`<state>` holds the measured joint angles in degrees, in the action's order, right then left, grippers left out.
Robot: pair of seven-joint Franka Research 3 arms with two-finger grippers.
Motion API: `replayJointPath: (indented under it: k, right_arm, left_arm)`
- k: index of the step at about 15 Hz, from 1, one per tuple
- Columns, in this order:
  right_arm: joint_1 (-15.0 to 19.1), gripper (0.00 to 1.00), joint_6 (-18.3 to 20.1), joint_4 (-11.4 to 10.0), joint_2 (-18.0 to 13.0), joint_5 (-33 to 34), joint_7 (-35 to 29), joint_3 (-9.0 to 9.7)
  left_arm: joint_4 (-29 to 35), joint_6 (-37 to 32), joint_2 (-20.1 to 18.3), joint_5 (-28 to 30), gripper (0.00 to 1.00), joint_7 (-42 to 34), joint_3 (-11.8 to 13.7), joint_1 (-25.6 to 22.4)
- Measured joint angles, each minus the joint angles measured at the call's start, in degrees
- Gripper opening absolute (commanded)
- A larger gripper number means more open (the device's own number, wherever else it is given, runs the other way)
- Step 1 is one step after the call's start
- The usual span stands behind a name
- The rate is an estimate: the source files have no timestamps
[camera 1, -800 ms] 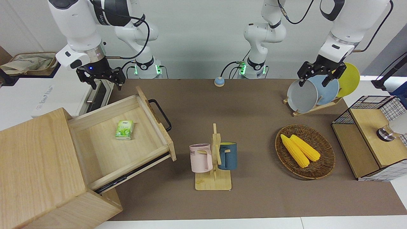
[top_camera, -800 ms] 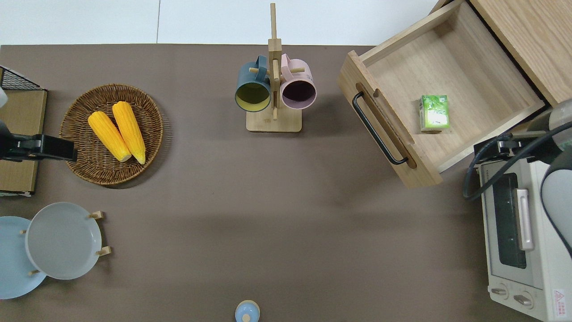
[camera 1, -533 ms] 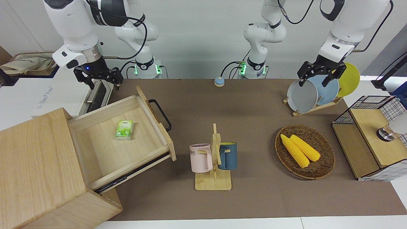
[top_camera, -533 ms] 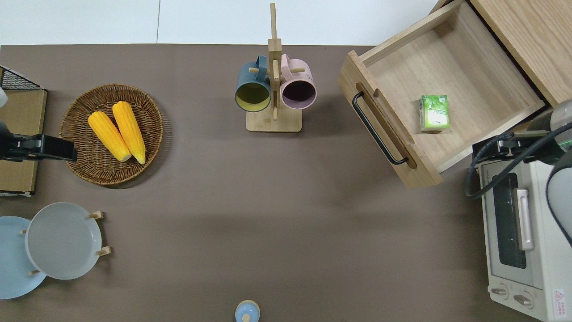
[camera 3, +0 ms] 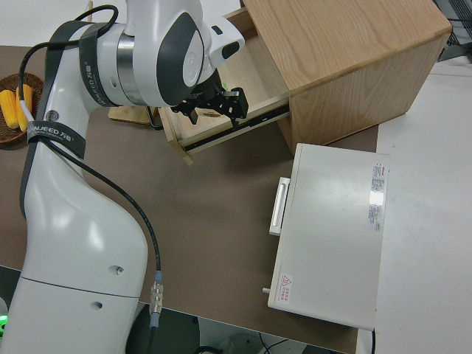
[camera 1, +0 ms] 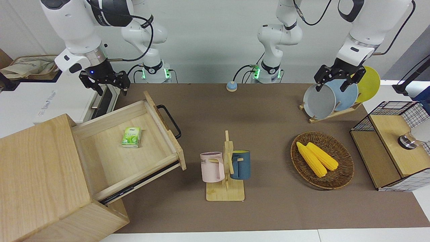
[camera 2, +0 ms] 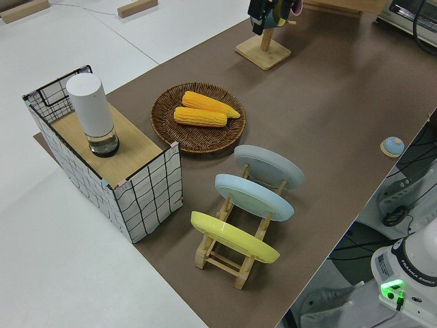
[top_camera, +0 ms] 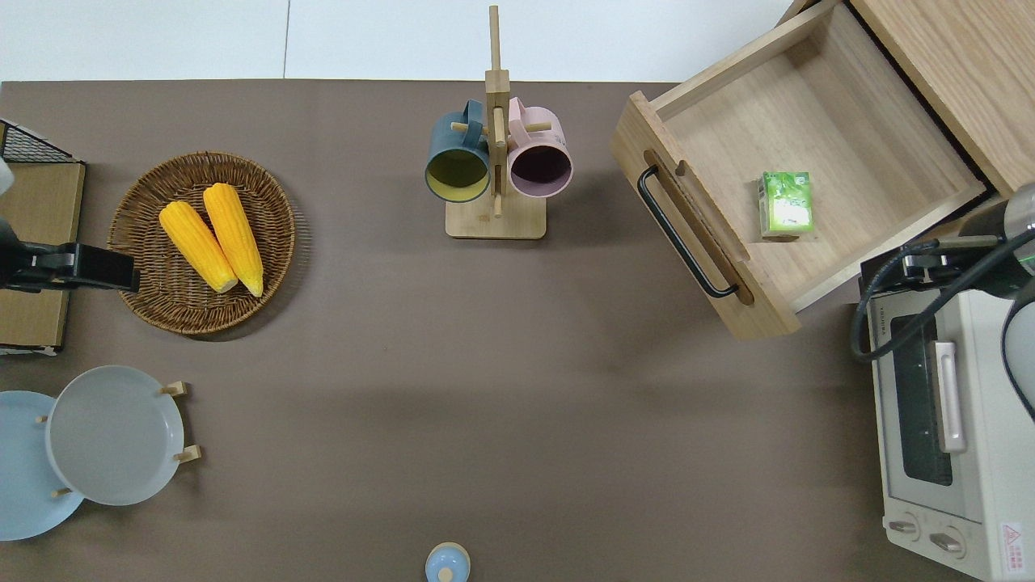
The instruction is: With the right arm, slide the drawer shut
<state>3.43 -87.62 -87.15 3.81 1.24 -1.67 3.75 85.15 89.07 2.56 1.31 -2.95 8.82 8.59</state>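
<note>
We see drawer (camera 1: 134, 148) pulled well out of cabinet (camera 1: 40, 178) at right arm's end of bench (camera 1: 255, 111) — black handle (camera 1: 170, 121) on its front, green carton (camera 1: 131, 137) lying inside. Right claw (camera 1: 106, 85) up in air over oven (top_camera: 938, 420) corner next to drawer, fingers spread wide, holding nothing. Left arm parked — its claw (camera 1: 337, 82) open too.

drawer (camera 1: 134, 151): light wood, black handle
carton (camera 1: 131, 137): green, white
mugs (camera 1: 224, 165): pink, navy
corn (camera 1: 316, 159): yellow
basket (camera 1: 342, 174): brown wicker
plates (camera 1: 339, 94): grey, blue, yellow
oven (top_camera: 970, 420): white
</note>
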Motion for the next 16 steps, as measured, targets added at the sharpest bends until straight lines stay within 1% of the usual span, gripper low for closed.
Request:
replayJointPath:
  k: [10, 12, 16]
  right_arm:
    - [0.0, 0.000, 0.3, 0.0, 0.0, 0.0, 1.1, 0.00]
    - [0.0, 0.000, 1.2, 0.7, 0.0, 0.0, 1.1, 0.01]
    - [-0.4, 0.000, 4.6, 3.3, 0.0, 0.0, 1.0, 0.43]
  left_arm:
    - [0.0, 0.0, 0.0, 0.0, 1.00, 0.0, 0.0, 0.0]
    - [0.0, 0.0, 0.0, 0.0, 1.00, 0.0, 0.0, 0.0]
    - [0.0, 0.0, 0.0, 0.0, 1.00, 0.0, 0.0, 0.0]
